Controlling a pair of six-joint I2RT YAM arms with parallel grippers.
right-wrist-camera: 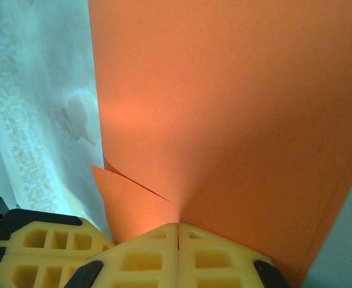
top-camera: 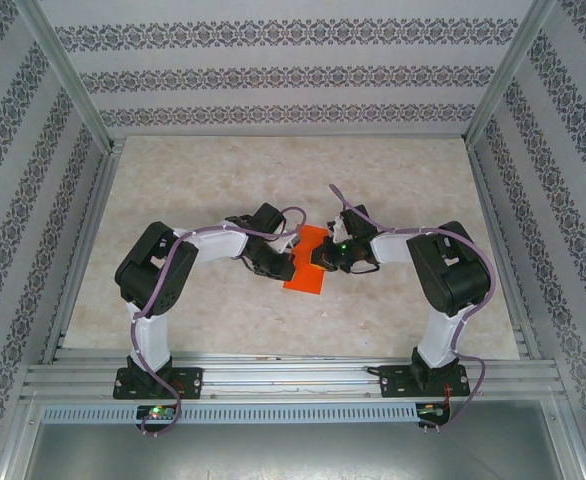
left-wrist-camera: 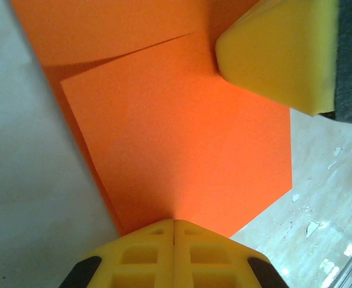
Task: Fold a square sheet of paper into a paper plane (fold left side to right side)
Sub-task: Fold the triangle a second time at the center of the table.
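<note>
The square sheet of paper (top-camera: 308,264) is bright orange and lies doubled over in the middle of the table, between my two grippers. My left gripper (top-camera: 279,263) is at its left edge, shut on the sheet of paper (left-wrist-camera: 176,138); the yellow fingertips (left-wrist-camera: 164,231) meet with the paper running into their seam. A lower layer shows along the sheet's left side. My right gripper (top-camera: 325,256) is shut on the sheet (right-wrist-camera: 236,108) from the right, and two layers converge at its closed fingertips (right-wrist-camera: 191,234). The right gripper's yellow finger (left-wrist-camera: 281,51) rests on the paper's right edge.
The pale marbled table (top-camera: 223,190) has patterned walls on three sides and an aluminium rail (top-camera: 293,380) along the near edge. Both arms bend inward over the table's centre, and the left gripper's fingers (right-wrist-camera: 38,252) sit close beside the right one.
</note>
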